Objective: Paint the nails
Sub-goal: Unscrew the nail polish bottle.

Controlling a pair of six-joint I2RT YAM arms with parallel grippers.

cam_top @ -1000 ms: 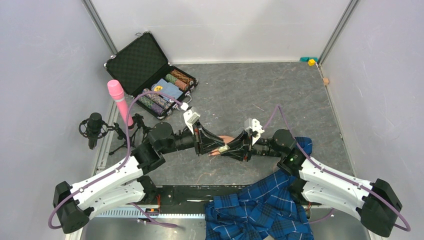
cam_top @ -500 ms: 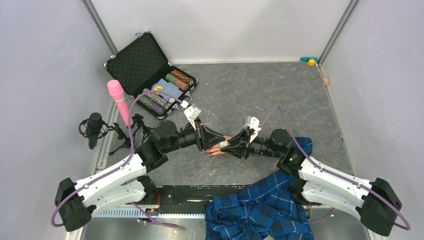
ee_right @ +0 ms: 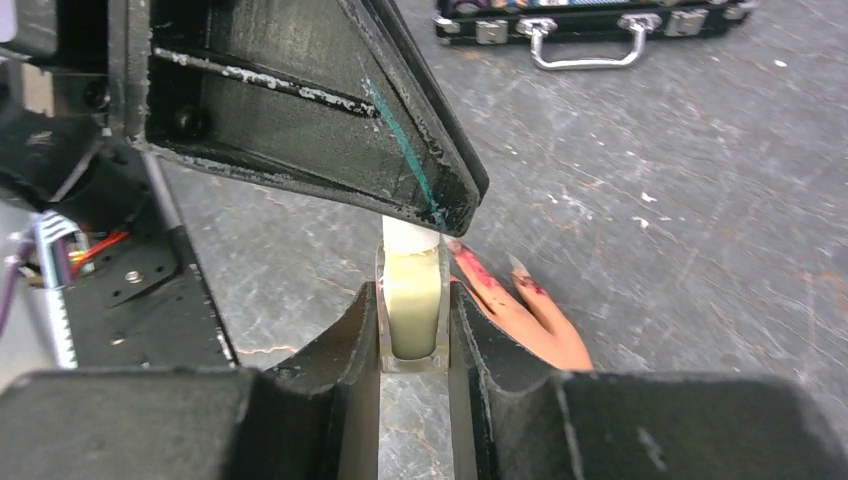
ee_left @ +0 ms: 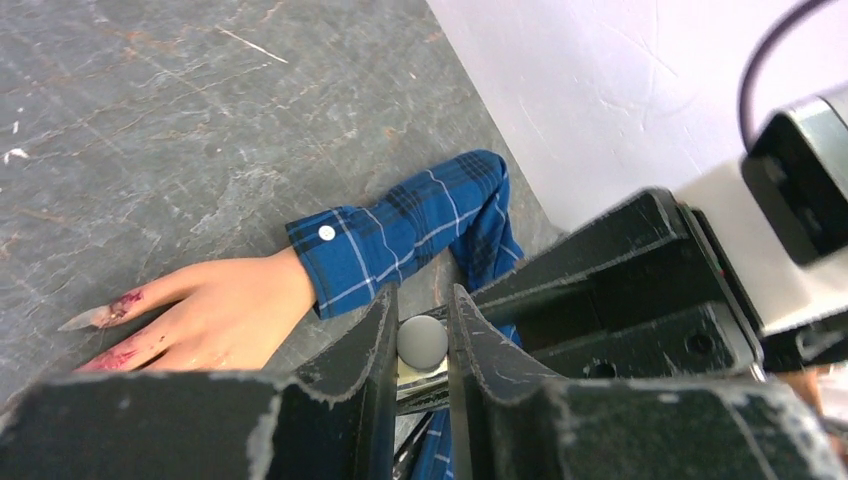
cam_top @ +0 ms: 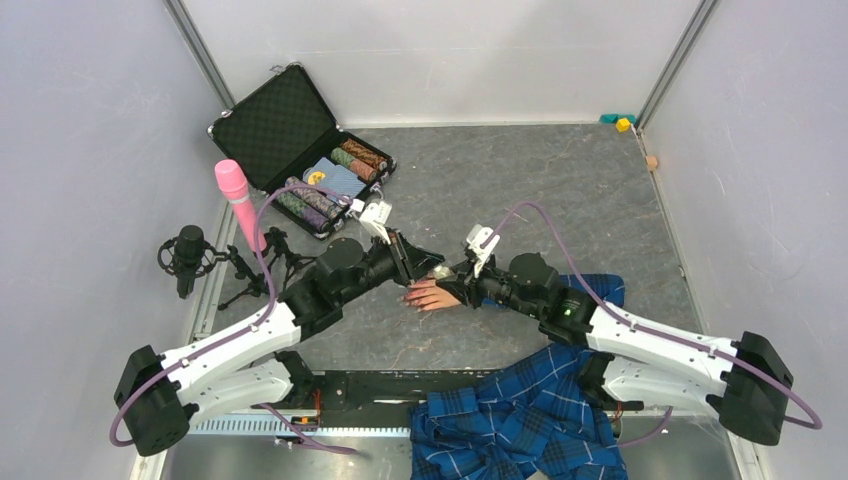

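**Surface** [cam_top: 560, 190]: grey, stone-patterned, walled on three sides.

**Mannequin hand** [ee_left: 225, 315]: flesh-coloured, lying flat near the middle of the surface, fingers pointing toward the left arm. The wrist goes into a blue plaid sleeve [ee_left: 400, 235] that trails off toward the right arm.

**Nails** [ee_left: 92, 319]: long and pointed, at the fingertips of the mannequin hand and resting on the surface. Reddish smears show on the nails and on the fingers just behind them.

**Bottle** [ee_right: 411, 275]: small and clear with pale contents, held high above the mannequin hand.

**Cap** [ee_left: 422, 342]: white and round, on the end of the bottle.

**Right hand** [ee_right: 412, 300]: fingers clamped on the body of the bottle.

**Left hand** [ee_left: 422, 305]: facing the right hand, fingers closed on the cap from either side.

**Case** [cam_top: 275, 125]: black, lid open, at the far left of the surface, with rows of chips [cam_top: 312, 200] inside.

**Pink microphone** [cam_top: 237, 200]: beside the case, at the left edge.

**Black microphone** [cam_top: 188, 255]: on a stand, left of the pink one.

**Plaid cloth** [cam_top: 520, 420]: blue, bunched at the near edge between the arm bases.
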